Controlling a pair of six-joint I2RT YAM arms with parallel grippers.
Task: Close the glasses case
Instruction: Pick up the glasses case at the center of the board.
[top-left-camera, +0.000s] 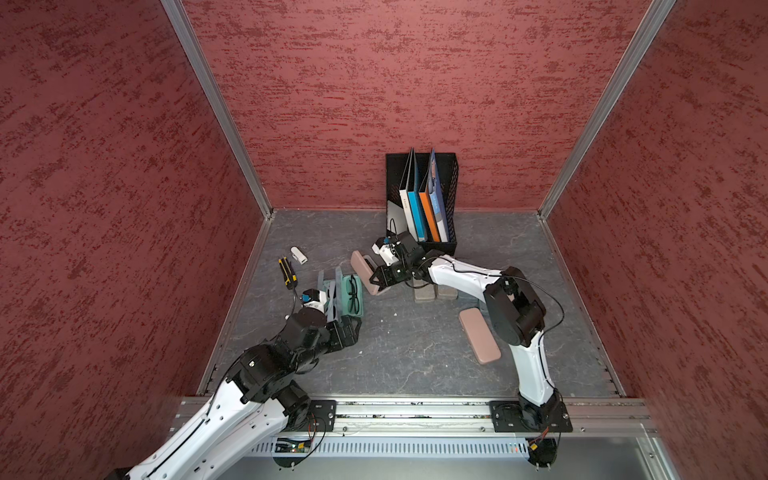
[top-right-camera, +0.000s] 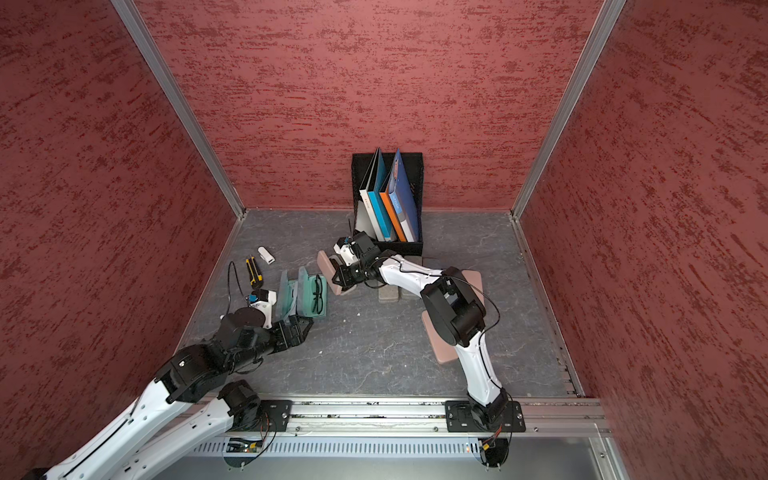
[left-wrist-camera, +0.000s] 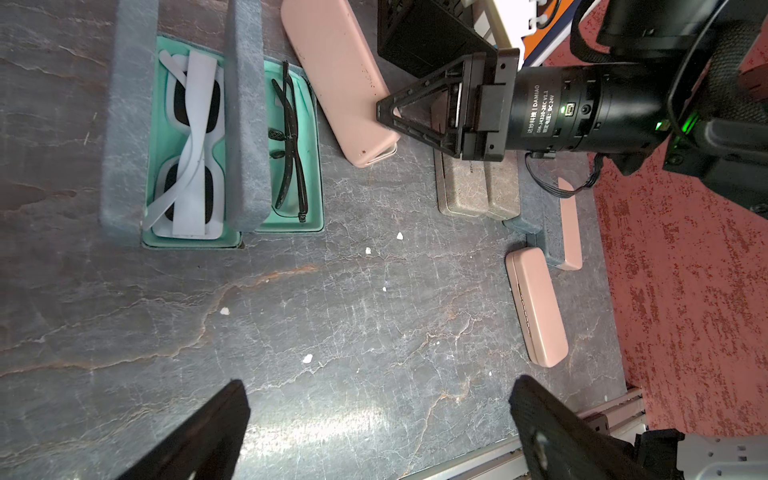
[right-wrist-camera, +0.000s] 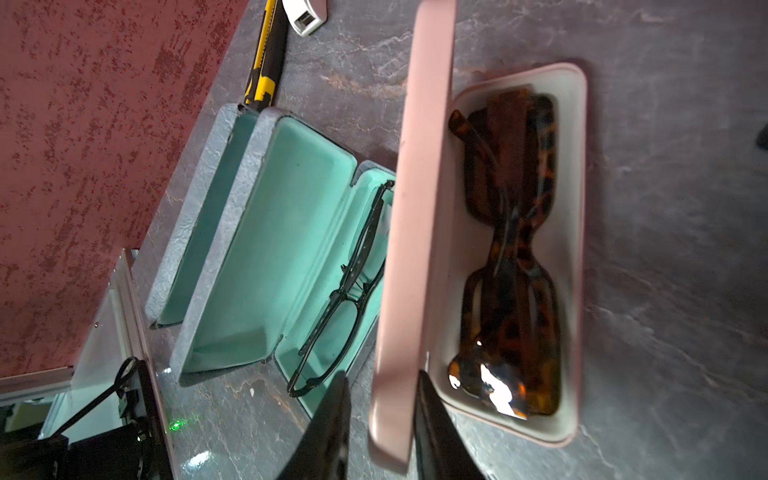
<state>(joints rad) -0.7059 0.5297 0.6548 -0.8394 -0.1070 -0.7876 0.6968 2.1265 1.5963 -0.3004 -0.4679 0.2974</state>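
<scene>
The pink glasses case (right-wrist-camera: 577, 249) lies open on the dark stone floor with tortoiseshell glasses (right-wrist-camera: 515, 257) in its base. Its lid (right-wrist-camera: 415, 208) stands on edge, blurred, and shows in both top views (top-left-camera: 365, 272) (top-right-camera: 328, 270). My right gripper (right-wrist-camera: 382, 374) straddles the lid's near end. One finger (right-wrist-camera: 432, 415) lies against the lid's inner side; a narrow strip of floor shows between the other finger and the lid. My left gripper (left-wrist-camera: 378, 381) is wide open over bare floor, close to the grey cases (top-left-camera: 347, 328).
Two open grey cases with teal lining (left-wrist-camera: 249, 124) hold white glasses (left-wrist-camera: 191, 141) and black glasses (left-wrist-camera: 291, 141). A closed pink case (top-left-camera: 480, 336), mottled brown cases (top-left-camera: 434, 293), a black file holder (top-left-camera: 424, 199), a yellow utility knife (top-left-camera: 286, 272) and a small white object (top-left-camera: 298, 254) stand around.
</scene>
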